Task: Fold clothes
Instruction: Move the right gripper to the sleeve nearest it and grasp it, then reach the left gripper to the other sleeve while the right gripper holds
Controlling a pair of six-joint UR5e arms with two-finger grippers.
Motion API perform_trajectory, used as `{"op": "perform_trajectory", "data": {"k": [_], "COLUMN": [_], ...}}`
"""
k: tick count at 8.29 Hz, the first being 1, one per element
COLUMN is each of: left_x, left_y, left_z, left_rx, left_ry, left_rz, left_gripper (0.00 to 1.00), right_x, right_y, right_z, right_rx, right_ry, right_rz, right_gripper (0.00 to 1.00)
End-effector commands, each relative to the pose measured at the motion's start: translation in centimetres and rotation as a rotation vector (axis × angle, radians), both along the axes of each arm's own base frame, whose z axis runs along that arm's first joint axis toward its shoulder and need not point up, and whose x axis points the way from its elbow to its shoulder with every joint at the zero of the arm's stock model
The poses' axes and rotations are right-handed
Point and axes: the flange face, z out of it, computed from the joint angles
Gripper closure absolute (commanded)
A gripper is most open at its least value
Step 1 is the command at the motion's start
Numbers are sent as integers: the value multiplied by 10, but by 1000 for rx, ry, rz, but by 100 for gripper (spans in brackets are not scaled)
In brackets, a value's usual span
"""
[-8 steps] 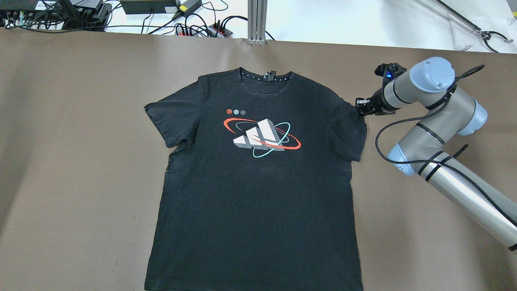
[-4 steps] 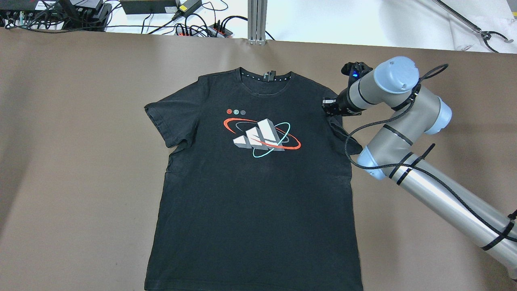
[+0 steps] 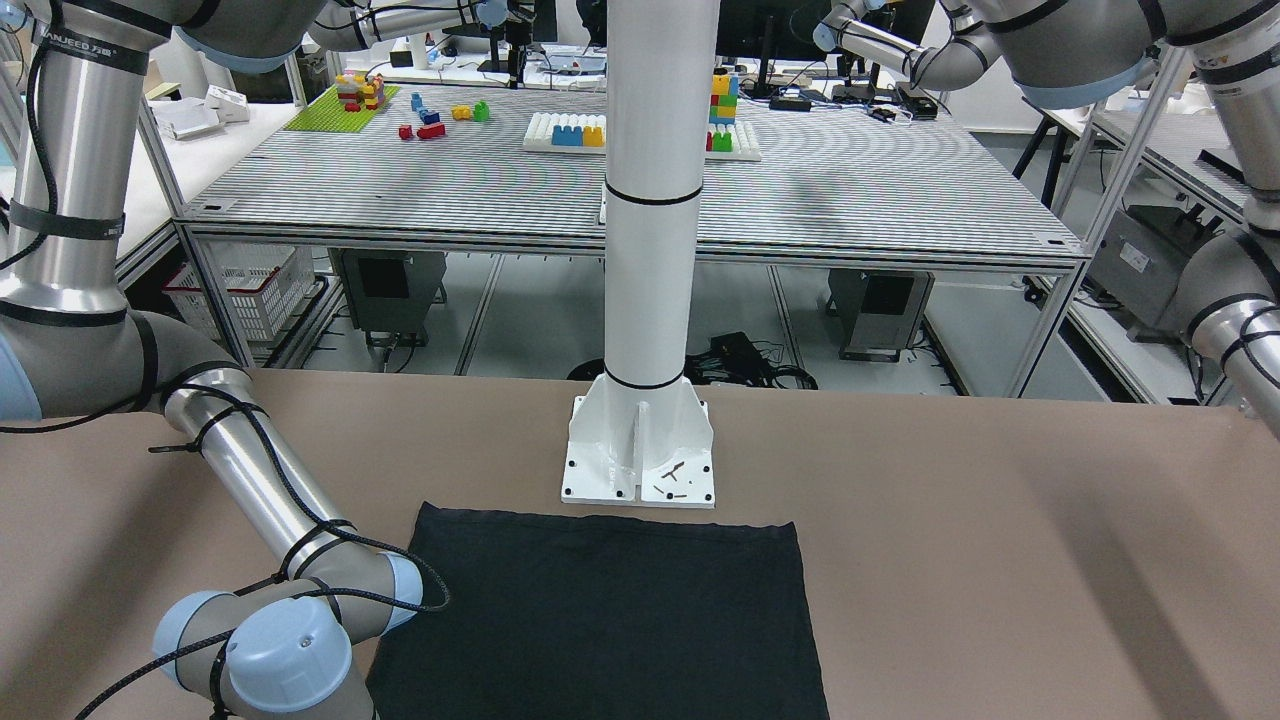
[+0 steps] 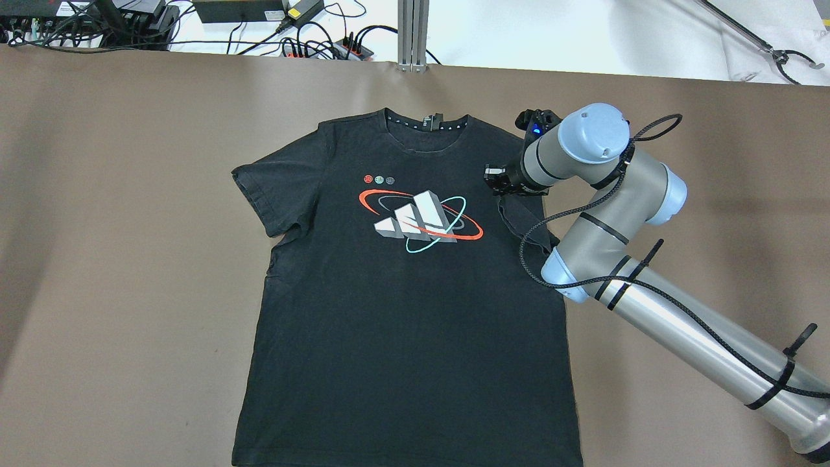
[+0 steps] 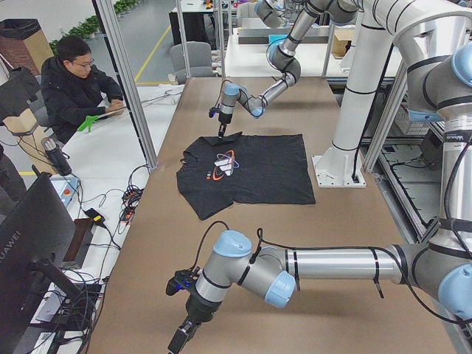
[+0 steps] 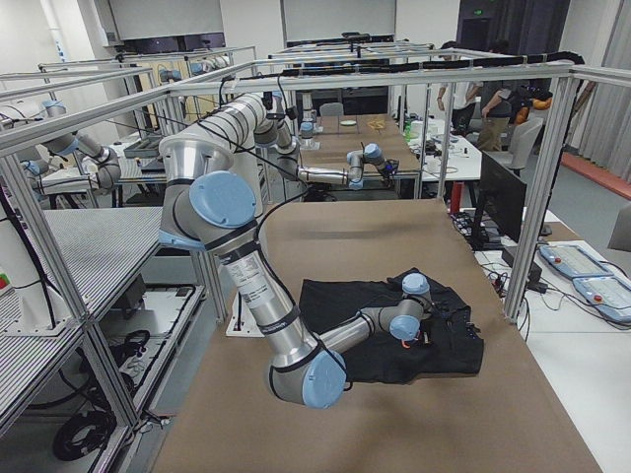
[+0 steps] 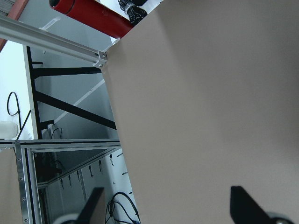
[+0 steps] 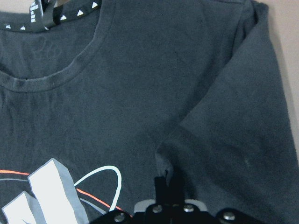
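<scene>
We see the black T-shirt (image 4: 402, 324) lying flat on the brown tabletop (image 4: 130, 259), print (image 4: 420, 220) up, collar (image 4: 425, 123) toward the far edge. Our right jaws are pinched together on the hem of its sleeve (image 4: 515, 217), which is doubled inward over the chest. Our left jaws stand wide apart, holding nothing, above bare tabletop well apart from the shirt.

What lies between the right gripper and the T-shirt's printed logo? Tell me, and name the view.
Only plain black T-shirt fabric lies between the right gripper and the printed logo, with nothing resting on it; the overhead view shows this.
</scene>
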Motion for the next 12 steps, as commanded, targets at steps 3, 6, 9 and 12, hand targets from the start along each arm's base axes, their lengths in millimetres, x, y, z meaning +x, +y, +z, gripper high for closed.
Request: {"op": "perform_trajectory", "data": {"k": [3,6,9,12], "left_x": [3,127,277,349], "left_y": [-6,-69,-133,-151], "left_z": [-6,-81,-174,-215], "left_rx": [3,0,-94,-205], "left_ry": [5,269,528,655], "left_rz": [0,10,7,49], "left_gripper": [6,6,12,31], "right_x": [-15,-30,-18,1], "right_y": [-13,7,29,46], "right_z": [0,-29,-27,-21], "right_rx": [18,37,31,46], "right_ry": [78,39,24,18], "right_rz": [78,64,55,50], "right_gripper": [6,5,5,5]}}
